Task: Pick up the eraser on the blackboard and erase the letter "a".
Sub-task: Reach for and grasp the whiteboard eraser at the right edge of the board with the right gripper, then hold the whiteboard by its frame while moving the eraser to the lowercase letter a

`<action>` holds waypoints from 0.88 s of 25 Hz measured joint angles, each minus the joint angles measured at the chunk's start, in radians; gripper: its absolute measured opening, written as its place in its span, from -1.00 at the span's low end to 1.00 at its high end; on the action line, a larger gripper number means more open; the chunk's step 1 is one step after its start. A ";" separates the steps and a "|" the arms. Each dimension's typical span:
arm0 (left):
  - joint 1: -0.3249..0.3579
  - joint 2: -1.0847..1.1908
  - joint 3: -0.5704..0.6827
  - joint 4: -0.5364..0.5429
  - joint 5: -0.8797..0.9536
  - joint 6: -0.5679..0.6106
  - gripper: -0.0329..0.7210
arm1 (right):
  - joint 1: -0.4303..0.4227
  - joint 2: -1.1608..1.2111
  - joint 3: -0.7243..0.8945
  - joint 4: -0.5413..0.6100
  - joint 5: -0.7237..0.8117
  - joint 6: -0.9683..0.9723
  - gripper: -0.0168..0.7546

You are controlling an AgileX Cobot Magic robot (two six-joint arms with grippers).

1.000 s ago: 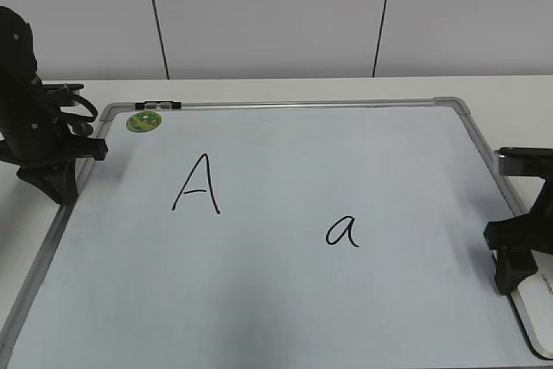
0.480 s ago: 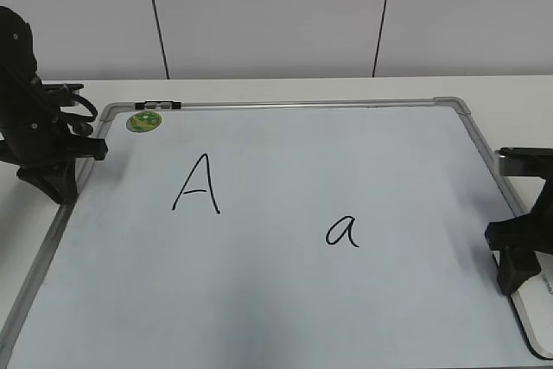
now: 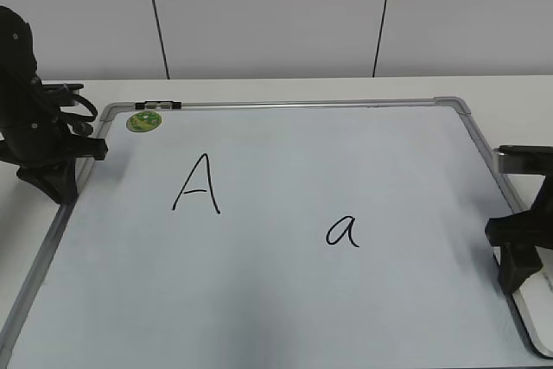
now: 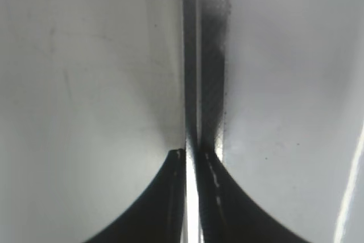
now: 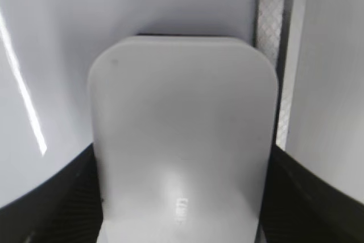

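Two black grippers sit at opposite sides of a white board (image 3: 285,300) lying flat on a pale table (image 3: 518,92), seen from the exterior view. On the board, a tall capital "A" (image 3: 197,184) is written left of centre, and the small "a" (image 3: 342,232) sits lower and right of centre. A round green magnet (image 3: 143,121) rests in the board's upper left corner, beside a dark clip on the frame.

At the left edge of the frame, the left gripper (image 4: 191,160) points down over the board's grey frame rail (image 4: 196,55); in its wrist view the fingers are pressed almost together with the thin edge of the frame between them.

At the lower right of the frame, the right gripper (image 3: 517,276) stands over the eraser (image 5: 183,140), which lies at the board's right edge next to the frame. In the right wrist view the white eraser fills the space between the two dark fingers (image 5: 57,203), one on each side; whether they press on it cannot be told.
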 joint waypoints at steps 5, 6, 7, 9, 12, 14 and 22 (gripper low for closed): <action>0.000 0.000 0.000 0.000 0.000 0.000 -0.81 | 0.006 0.000 -0.075 0.007 0.081 0.002 0.43; 0.000 0.000 0.000 0.000 0.002 0.000 -0.81 | 0.013 0.000 -0.084 0.007 0.088 0.002 0.43; 0.000 0.000 0.000 0.000 0.002 0.000 -0.81 | 0.021 0.000 -0.090 0.007 0.098 0.002 0.43; 0.000 0.000 0.000 0.000 0.002 0.000 -0.81 | 0.048 0.000 -0.108 0.007 0.106 0.002 0.43; 0.000 0.000 0.000 0.000 0.002 0.000 -0.81 | 0.104 0.018 -0.162 0.007 0.136 0.002 0.43; 0.000 0.000 0.000 0.000 0.002 0.000 -0.81 | 0.132 0.046 -0.196 0.007 0.162 0.002 0.43; 0.000 0.000 0.000 -0.002 0.002 0.000 -0.81 | 0.249 0.210 -0.433 -0.002 0.253 0.002 0.43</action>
